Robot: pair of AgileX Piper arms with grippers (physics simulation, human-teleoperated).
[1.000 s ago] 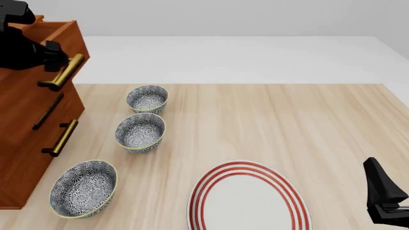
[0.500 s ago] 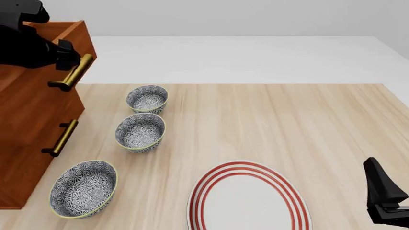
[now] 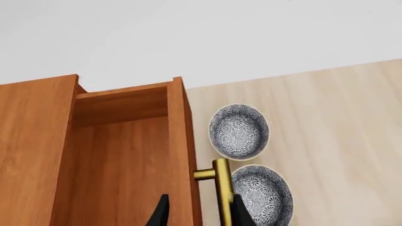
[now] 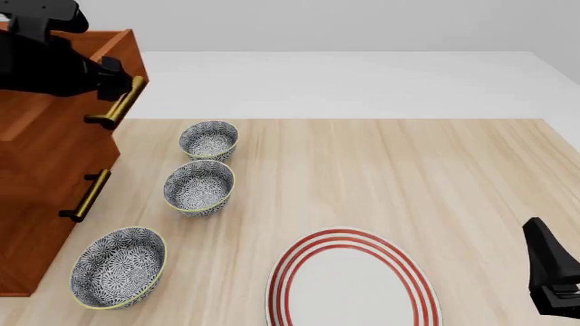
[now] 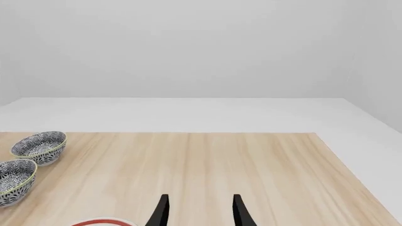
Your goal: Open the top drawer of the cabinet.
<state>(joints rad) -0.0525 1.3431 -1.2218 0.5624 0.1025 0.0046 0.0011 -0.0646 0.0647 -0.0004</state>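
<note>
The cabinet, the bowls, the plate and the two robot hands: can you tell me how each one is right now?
top drawer: pulled partly out, inside looks empty
cabinet: upright, lower drawers closed
left gripper: around the drawer's brass handle
right gripper: open, holding nothing
three bowls: upright, empty
plate: flat on the table, empty

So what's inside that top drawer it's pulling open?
The left wrist view shows only bare wood inside the top drawer: floor and back wall, no contents. The near part lies below that picture's edge, unseen, where the left hand grips the handle.
</note>
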